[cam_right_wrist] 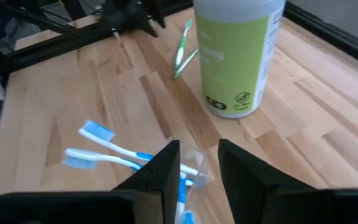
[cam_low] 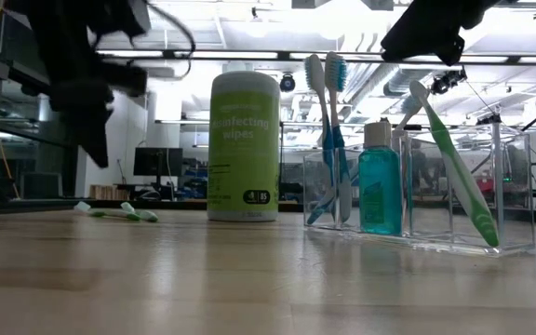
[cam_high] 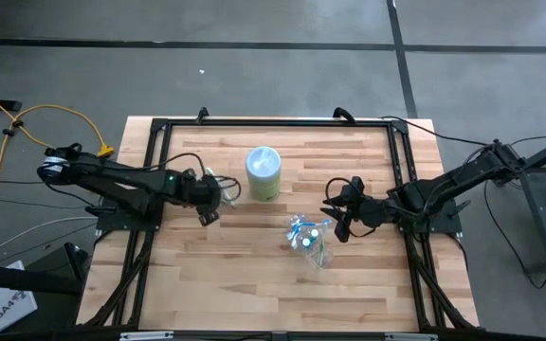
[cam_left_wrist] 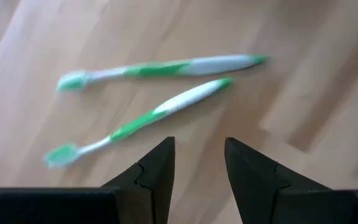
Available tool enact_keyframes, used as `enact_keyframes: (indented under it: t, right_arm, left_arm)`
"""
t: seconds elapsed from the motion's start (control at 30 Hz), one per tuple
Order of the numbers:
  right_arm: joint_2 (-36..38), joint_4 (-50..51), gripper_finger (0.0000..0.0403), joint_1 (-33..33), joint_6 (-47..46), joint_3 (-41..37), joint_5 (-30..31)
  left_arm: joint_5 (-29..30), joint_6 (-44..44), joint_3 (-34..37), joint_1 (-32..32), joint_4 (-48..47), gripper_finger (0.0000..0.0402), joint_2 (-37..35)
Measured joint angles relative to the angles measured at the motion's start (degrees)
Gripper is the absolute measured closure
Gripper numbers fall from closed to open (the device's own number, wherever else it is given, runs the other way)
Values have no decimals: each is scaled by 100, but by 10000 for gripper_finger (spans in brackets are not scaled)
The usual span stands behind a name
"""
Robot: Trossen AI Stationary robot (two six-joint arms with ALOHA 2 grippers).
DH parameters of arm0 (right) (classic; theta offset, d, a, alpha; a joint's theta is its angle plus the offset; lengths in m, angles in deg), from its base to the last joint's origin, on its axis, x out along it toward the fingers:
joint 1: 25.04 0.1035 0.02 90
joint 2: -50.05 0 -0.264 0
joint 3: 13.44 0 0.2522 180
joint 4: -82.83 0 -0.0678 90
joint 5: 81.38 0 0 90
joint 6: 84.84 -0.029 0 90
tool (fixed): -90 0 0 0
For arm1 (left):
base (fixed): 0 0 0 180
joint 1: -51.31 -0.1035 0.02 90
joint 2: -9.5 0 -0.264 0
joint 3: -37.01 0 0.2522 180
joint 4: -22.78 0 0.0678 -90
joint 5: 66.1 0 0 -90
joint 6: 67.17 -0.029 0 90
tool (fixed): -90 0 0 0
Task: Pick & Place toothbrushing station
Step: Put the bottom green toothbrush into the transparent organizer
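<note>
Item: two green-white toothbrushes, flat on the table, side by side, just left of the wipes canister. Handles nearly parallel, bristle heads at one end.

Item: left claw, poised above the pair, fingers parted, nothing between them. Nearer brush handle just ahead of the fingertips, not yet straddled.

Item: right claw, waiting just right of the clear plastic container, fingers parted and apparently empty. Container right of centre, already stocked: blue-white toothbrushes, a green-white brush, a teal bottle.

Step in hand, judged: pick-up of one green-white brush by the left claw.

Handling notes: centre over the nearer handle's mid-length, fingers square across it. Lower until fingertips flank the handle on the wood, then close. Slim handle, so possibly prone to rolling or pivoting if caught near an end. Keep clear of the second brush; contact would likely drag it. Exact height above the table hard to judge here.
</note>
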Motion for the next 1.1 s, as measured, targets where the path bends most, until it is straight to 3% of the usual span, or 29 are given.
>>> enact_keyframes:
  t: [0.2, 0.6, 0.93, 1.1]
  right_arm:
    - [0, -39, 302, 4, -9, 0, -68]
    - [0, -9, 302, 7, 7, 0, -197]
    - [0, -8, 302, 7, -130, 1, -253]
    - [0, -10, 302, 7, -255, 0, -468]
  left_arm:
    - [-281, 366, 376, -790, -4, 269, 0]
    - [-516, -2380, 409, -901, 379, 269, 0]
    - [-467, -3608, 451, -1242, 340, 269, 0]
    - [-762, -3883, 459, -1646, 343, 269, 0]
